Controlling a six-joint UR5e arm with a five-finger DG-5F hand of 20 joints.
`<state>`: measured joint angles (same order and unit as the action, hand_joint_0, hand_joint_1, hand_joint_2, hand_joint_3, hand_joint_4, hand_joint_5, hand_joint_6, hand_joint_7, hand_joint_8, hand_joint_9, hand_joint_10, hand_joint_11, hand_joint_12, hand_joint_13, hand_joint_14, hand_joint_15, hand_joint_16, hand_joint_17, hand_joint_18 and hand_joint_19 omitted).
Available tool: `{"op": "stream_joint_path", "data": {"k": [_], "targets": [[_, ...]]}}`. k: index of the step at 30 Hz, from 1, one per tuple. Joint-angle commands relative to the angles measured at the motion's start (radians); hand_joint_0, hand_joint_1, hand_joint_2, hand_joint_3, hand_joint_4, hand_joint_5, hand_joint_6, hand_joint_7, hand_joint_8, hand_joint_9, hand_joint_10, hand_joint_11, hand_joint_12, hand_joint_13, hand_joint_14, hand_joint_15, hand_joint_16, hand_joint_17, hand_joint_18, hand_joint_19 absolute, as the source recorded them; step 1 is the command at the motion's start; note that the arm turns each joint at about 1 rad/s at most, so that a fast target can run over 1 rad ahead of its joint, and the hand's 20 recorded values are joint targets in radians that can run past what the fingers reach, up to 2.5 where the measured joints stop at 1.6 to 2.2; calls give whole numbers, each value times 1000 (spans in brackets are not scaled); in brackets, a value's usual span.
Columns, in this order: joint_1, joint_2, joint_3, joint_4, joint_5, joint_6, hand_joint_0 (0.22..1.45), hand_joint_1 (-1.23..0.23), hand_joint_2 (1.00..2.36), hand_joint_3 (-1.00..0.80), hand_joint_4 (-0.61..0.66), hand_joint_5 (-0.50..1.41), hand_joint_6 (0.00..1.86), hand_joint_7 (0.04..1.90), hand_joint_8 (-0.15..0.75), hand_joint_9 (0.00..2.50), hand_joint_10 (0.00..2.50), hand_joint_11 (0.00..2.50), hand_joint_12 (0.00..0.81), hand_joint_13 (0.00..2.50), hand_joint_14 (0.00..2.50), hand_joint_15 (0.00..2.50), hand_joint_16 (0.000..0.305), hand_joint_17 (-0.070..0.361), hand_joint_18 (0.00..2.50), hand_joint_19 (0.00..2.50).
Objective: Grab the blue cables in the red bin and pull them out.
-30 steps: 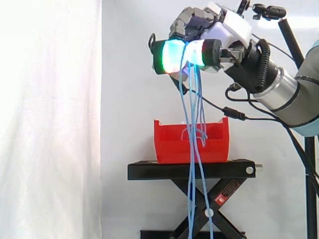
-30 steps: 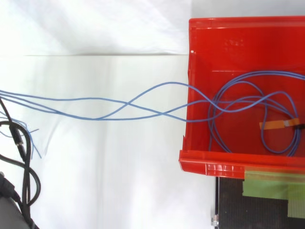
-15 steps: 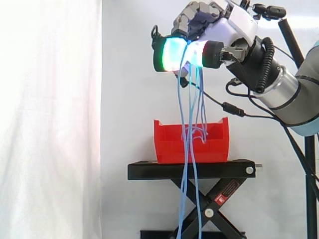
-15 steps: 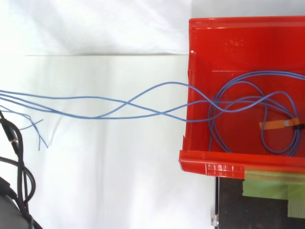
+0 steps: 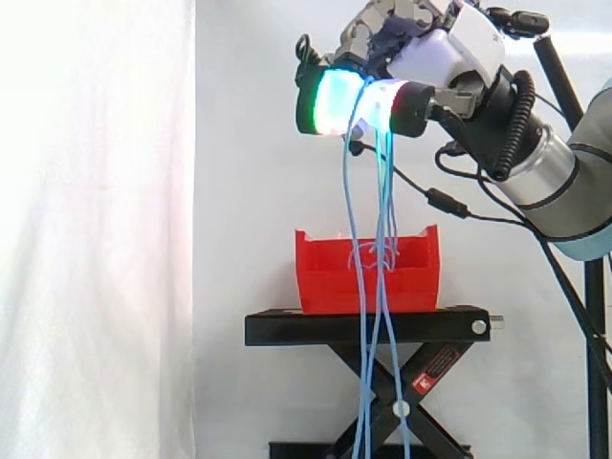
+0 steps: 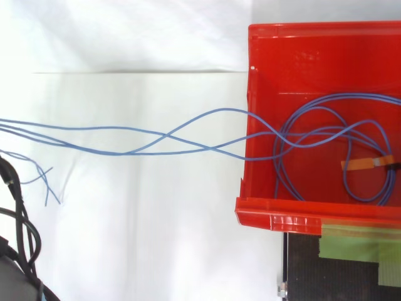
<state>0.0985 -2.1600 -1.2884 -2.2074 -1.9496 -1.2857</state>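
Red bin (image 5: 325, 277) sits on black stand (image 5: 287, 330) | blue cables (image 6: 166, 135) loop inside it beside an orange tag (image 6: 366, 164), strands running out over its wall | hand (image 5: 430, 57) high above the bin, curled fingers pinching the bundle | loose ends dangle past the stand

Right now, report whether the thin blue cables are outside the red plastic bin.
Partly in: blue cables loop inside red bin and hang from hand.
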Motion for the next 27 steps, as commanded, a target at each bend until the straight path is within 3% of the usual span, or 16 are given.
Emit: {"op": "stream_joint_path", "data": {"k": [1,12,21,24,27], "targets": [[0,0,0,-2,-9,-23,962,-859,1000,-1000,-58,570,1114,468,170,1025,510,1620,283,1261,13,1475,42,95,818,798],[0,0,0,-21,-2,-8,961,-859,1000,-1000,-60,574,1107,466,169,1023,507,1617,285,1264,13,1478,42,95,818,798],[-2,-1,0,-86,44,53,961,-859,1000,-1000,-61,577,1103,470,163,1022,519,1614,284,1257,13,1460,42,94,816,798],[0,0,0,-123,54,92,961,-859,1000,-1000,-61,577,1103,470,169,1023,526,1610,282,1258,13,1465,42,95,816,796],[3,0,0,-198,110,188,960,-859,1000,-1000,-67,577,1103,472,172,1022,528,1624,281,1259,14,1472,42,94,816,799]]}}
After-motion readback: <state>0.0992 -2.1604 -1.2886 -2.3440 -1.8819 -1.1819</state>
